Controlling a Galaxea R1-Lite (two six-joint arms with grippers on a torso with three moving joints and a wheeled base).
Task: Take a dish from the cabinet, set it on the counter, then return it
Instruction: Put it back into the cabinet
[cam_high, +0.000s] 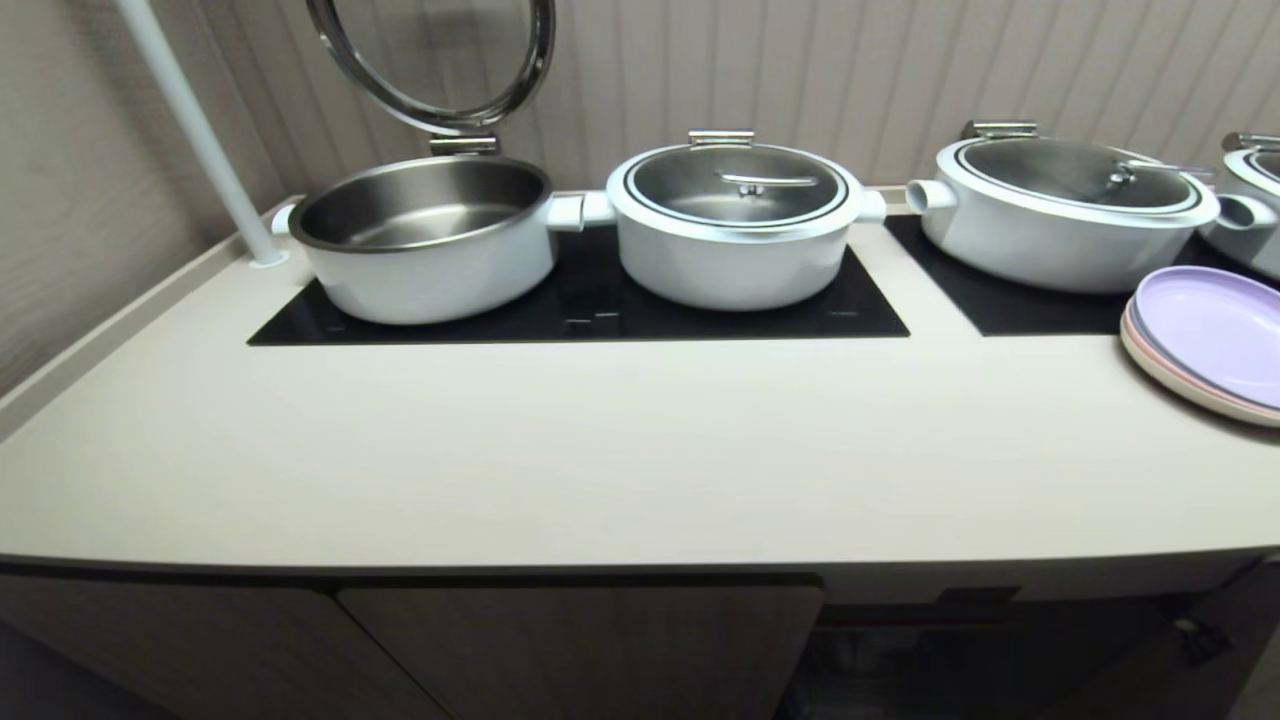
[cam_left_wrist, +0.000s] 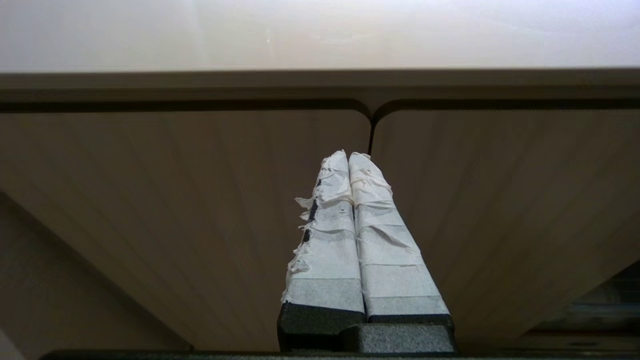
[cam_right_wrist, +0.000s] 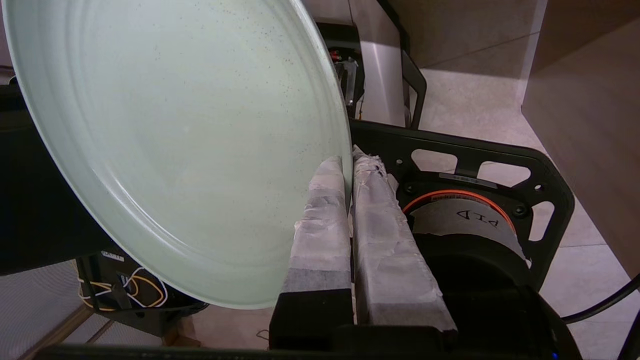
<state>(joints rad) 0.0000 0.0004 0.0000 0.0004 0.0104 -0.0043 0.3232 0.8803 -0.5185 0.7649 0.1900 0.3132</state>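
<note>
R gripper (cam_right_wrist: 348, 162) clamped on dish (cam_right_wrist: 175, 140) rim, dish fanning out beside it; L gripper (cam_left_wrist: 348, 156) closed, empty

- Ahead of me and to the left the open pot (cam_high: 425, 240) sits on the black cooktop panel (cam_high: 580, 300), its round lid (cam_high: 440, 60) tipped up behind it.
- Just right of the open pot, nearly handle to handle, I see a lidded white pot (cam_high: 735, 225) on the same panel.
- Farther right of the open pot, a third pot (cam_high: 1065, 210) stands on a second panel (cam_high: 1030, 300).
- A fourth pot (cam_high: 1250, 205) shows at the far right edge.
- Well right of the open pot, a lilac plate (cam_high: 1215, 330) lies on a pinkish-cream plate (cam_high: 1165, 375).
- Left of the open pot, a white pole (cam_high: 200, 130) slants up.
</note>
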